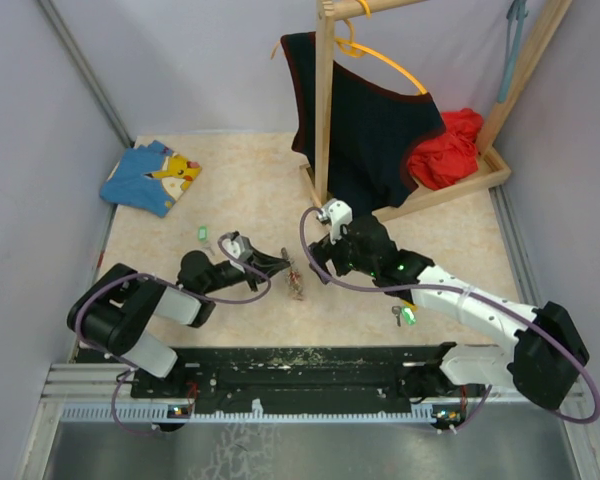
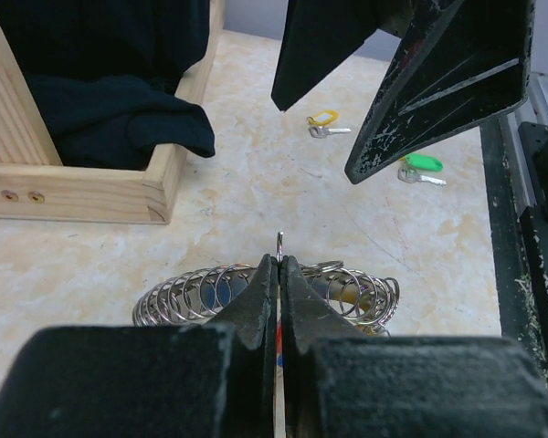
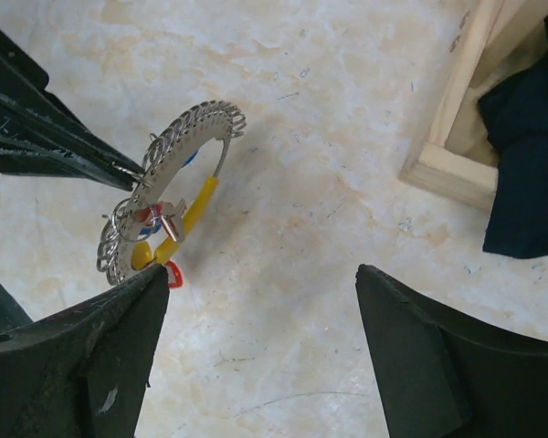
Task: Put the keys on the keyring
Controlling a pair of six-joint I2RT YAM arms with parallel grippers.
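The keyring (image 2: 192, 294) is a curved row of silver rings on a yellow loop (image 3: 190, 212) with red and blue tags, held up above the table (image 1: 240, 190) by my left gripper. My left gripper (image 2: 280, 265) is shut on one thin ring at its top; in the top view it (image 1: 278, 264) reaches the keyring (image 1: 296, 282) from the left. My right gripper (image 3: 258, 276) is open and empty, hovering just right of the keyring (image 3: 169, 173), seen from above (image 1: 316, 258). A yellow-headed key (image 2: 323, 121) and a green-headed key (image 2: 420, 166) lie beyond on the table; the green one (image 1: 408, 316) lies by my right arm.
Another small green tag (image 1: 202, 232) lies left of my left gripper. A wooden rack (image 1: 325, 110) with a dark garment (image 1: 370, 130), orange hanger (image 1: 395, 60) and red cloth (image 1: 448, 150) stands at the back right. A blue printed cloth (image 1: 150, 176) lies back left.
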